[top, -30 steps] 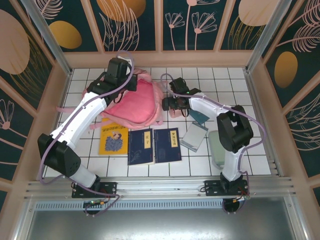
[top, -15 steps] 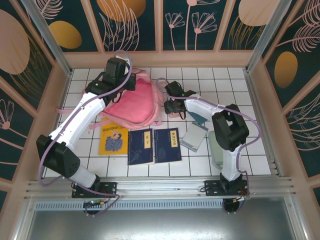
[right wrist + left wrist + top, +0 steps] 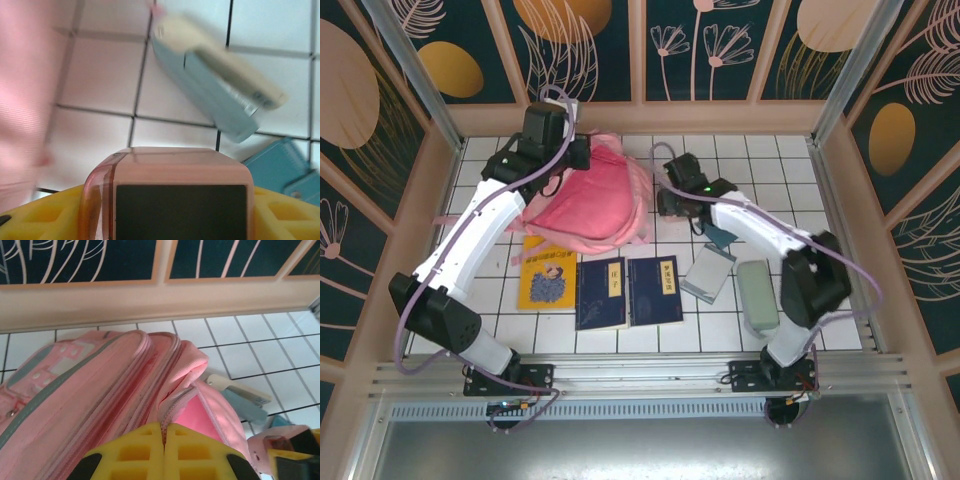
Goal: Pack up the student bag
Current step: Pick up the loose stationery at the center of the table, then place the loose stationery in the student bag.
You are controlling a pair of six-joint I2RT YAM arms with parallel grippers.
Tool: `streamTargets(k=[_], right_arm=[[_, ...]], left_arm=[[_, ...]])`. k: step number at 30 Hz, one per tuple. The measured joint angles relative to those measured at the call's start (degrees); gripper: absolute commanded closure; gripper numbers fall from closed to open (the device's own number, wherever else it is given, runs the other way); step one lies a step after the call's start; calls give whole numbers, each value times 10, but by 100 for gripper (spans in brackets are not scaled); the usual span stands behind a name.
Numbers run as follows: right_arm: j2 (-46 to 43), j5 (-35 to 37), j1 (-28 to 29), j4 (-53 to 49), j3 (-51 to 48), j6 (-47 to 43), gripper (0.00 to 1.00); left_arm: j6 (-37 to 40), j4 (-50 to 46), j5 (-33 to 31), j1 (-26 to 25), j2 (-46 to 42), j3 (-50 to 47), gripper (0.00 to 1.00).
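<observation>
The student bag (image 3: 588, 198), a large pink backpack, lies at the back of the tiled table. My left gripper (image 3: 576, 157) is at its far top edge. In the left wrist view the yellow fingers (image 3: 135, 452) are shut on the bag's (image 3: 95, 385) zipper edge, holding the opening up. My right gripper (image 3: 669, 203) hovers just right of the bag, shut on a small pink box (image 3: 180, 167) with a dark panel. That box (image 3: 277, 445) also shows low at the right in the left wrist view.
A pale blue and cream stapler (image 3: 215, 95) and a teal item (image 3: 285, 172) lie on the tiles beyond the right gripper. A yellow book (image 3: 548, 278), two dark blue books (image 3: 628, 292), a grey notebook (image 3: 708, 272) and a grey-green case (image 3: 757, 293) lie nearer the front.
My right gripper has closed on the pink box and shifted slightly back and right, its elbow swinging to the right. The left gripper lifted the bag's edge a little higher.
</observation>
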Motion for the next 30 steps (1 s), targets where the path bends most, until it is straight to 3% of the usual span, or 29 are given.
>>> streamTargets(k=[6, 10, 15, 24, 28, 30], right_arm=[[-173, -63, 0, 79, -10, 46, 54], [-194, -124, 6, 147, -17, 88, 54], [-113, -162, 28, 188, -16, 120, 55], [58, -154, 57, 180, 52, 169, 52], [136, -138, 57, 179, 133, 218, 39], [166, -137, 57, 185, 160, 243, 25]], left_arm=[[-27, -3, 55, 0, 26, 50, 100], [-49, -7, 87, 0, 37, 69, 100], [-79, -7, 130, 0, 38, 75, 100], [-143, 13, 213, 0, 38, 75, 100], [-166, 29, 235, 0, 38, 81, 100], [-175, 33, 240, 2, 40, 87, 100]])
